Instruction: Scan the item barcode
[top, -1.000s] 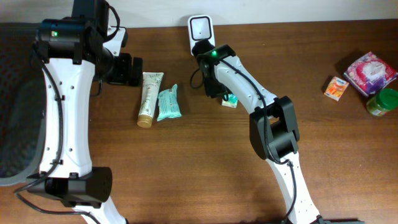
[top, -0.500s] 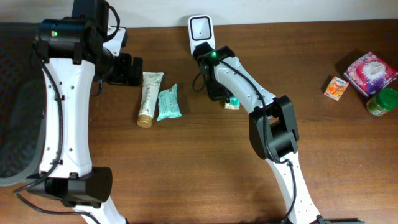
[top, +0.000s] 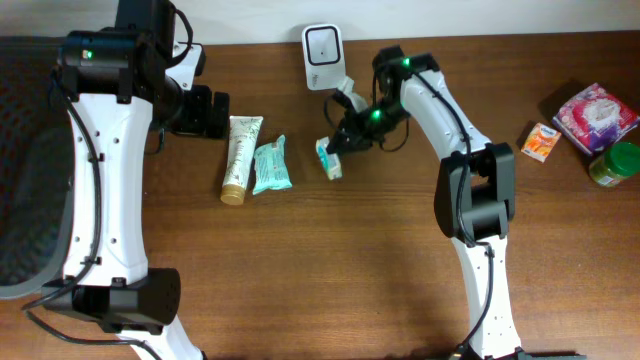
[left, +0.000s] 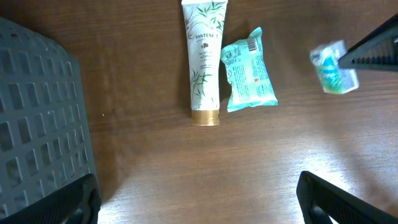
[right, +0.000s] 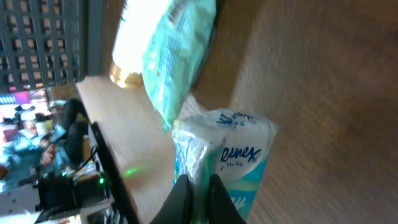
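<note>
Your right gripper (top: 343, 142) pinches only a thin edge of the soft Kleenex pack (top: 330, 160) near the barcode scanner (top: 322, 45), so it could slip or twist its barcode away; the left gripper (top: 210, 112) hangs wide open.

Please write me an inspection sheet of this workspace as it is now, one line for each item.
Surface: brown wooden table.
Job's things: tissue pack in the right gripper, in front of the white scanner.
Clutter: tube and packet side by side at left; orange box, pink pack and jar at right.
Grippers: left gripper open, empty; right gripper shut on the tissue pack.
Cables: black cable along the left arm.
Surroundings: dark basket at far left.
</note>
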